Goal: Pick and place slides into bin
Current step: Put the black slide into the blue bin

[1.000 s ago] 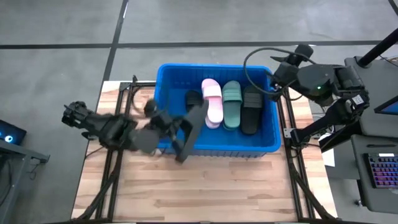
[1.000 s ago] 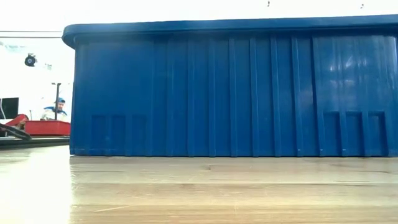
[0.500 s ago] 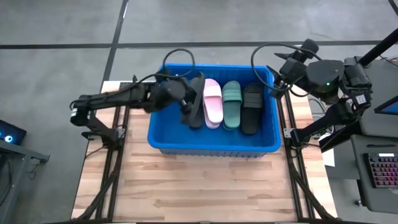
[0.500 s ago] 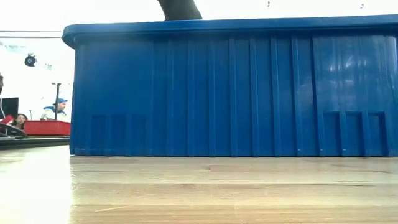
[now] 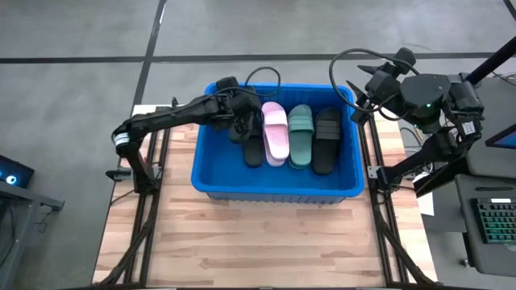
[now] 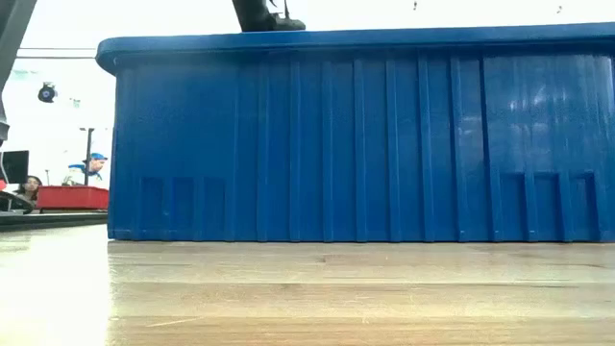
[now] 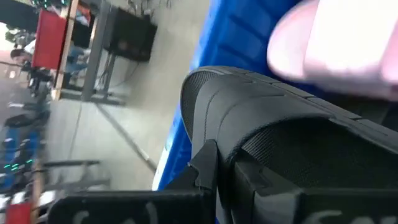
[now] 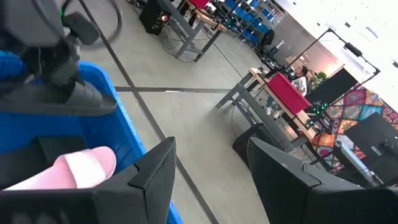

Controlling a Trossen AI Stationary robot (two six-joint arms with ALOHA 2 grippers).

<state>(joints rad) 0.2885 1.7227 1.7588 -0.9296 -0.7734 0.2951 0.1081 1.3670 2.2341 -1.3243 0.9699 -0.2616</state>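
The blue bin [image 5: 274, 189] stands mid-table and fills the low view [image 6: 356, 135]. Inside it, side by side, lie a pink slide [image 5: 276, 133], a green slide [image 5: 301, 135] and two black slides [image 5: 326, 141]. My left gripper [image 5: 239, 122] reaches over the bin's left wall and is shut on another black slide [image 5: 253, 149], held in the air above the one left of the pink slide [image 7: 336, 50]. My right gripper [image 5: 360, 98] hovers open above the bin's far right corner, holding nothing [image 8: 217, 180]. My left gripper holds the black slide [image 7: 280, 143] near its far end, at the edge [image 7: 217, 134] beside the ribbed strap. A finger [image 7: 205, 171] lies on each side of that edge. It comes slanting down from the table's left. The slide is clear of the bin floor.
Bare wooden tabletop [image 5: 266, 242] lies in front of the bin. Black cables [image 5: 262, 76] loop over the bin's far rim. The right arm's body [image 5: 427, 101] stands past the table's right edge. People and desks show in the room beyond [image 6: 86, 168].
My left gripper has swung from the bin's near left corner, over the wall, toward the far edge and down above the bin, rolling as it went. The black slide, then hanging over the near wall, is now held above the black slide that lies beside the pink one. The bin has kept still.
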